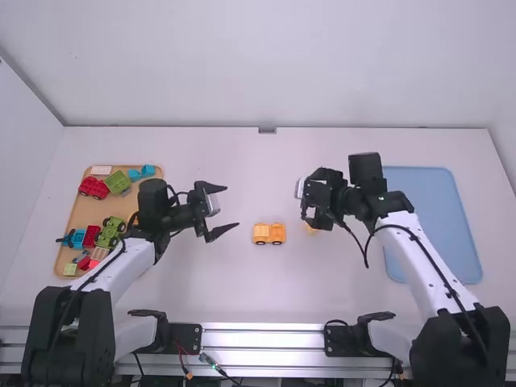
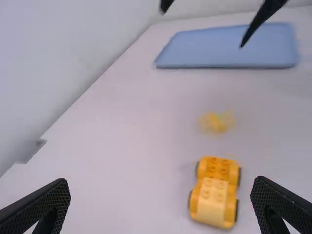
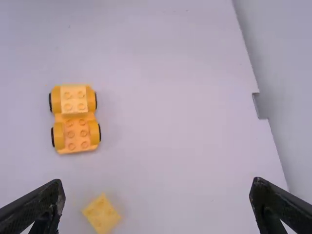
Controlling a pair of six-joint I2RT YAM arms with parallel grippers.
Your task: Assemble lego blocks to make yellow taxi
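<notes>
High view: set above and behind both claws, facing forward and down; farthest off. Left wrist view: taken close behind the left claw [image 1: 231,206], facing out between its spread fingers at a low slant, past the right claw [image 1: 317,196] to the blue tray [image 2: 224,46]. Right wrist view: close behind the right claw, facing steeply down. Both wrist views share the yellow car [image 1: 269,234], beyond each claw's fingertips, and the yellow block [image 3: 101,213].

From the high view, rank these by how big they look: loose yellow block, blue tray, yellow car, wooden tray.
1. Blue tray and wooden tray: too alike to rank, with the left arm over part of the wooden one.
2. Yellow car.
3. Loose yellow block, partly hidden.
</notes>
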